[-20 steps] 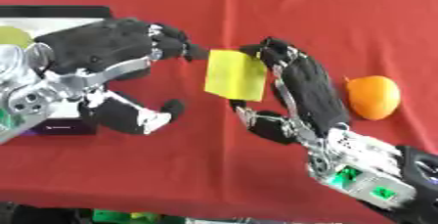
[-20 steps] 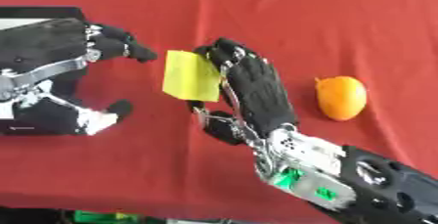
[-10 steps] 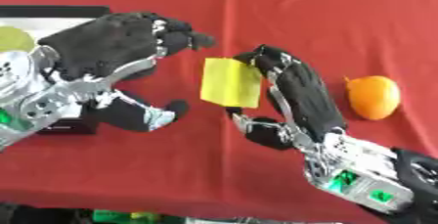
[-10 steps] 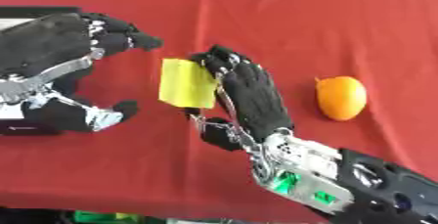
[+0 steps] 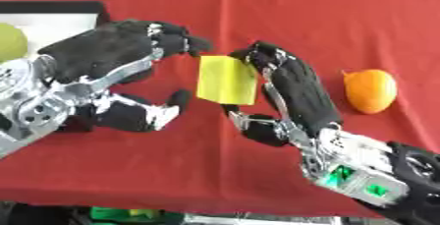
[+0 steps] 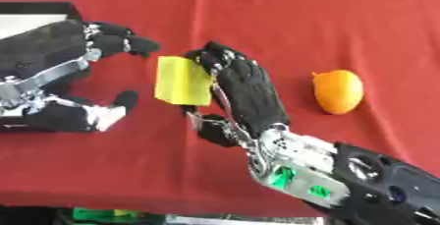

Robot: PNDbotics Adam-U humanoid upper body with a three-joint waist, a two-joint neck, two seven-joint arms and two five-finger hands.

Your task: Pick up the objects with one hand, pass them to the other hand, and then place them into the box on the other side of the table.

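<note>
Right robot hand [image 5: 292,89] pinching flat yellow rectangular block [image 5: 226,79], left robot hand [image 5: 112,67] spread wide beside it

right hand [image 5: 296,89]: reaches in from lower right, fingers and thumb pinching a yellow block [image 5: 226,79] | left hand [image 5: 112,59]: from the left, fingers spread, thumb apart, just beside it

We see a table covered in red cloth [image 5: 284,8]. On it at the right sits an orange fruit [image 5: 371,90], alone on bare cloth. At the far left edge sits the box [image 5: 51,18], dark rim, pale inside, partly hidden. A green round thing [image 5: 10,42] shows there.
</note>
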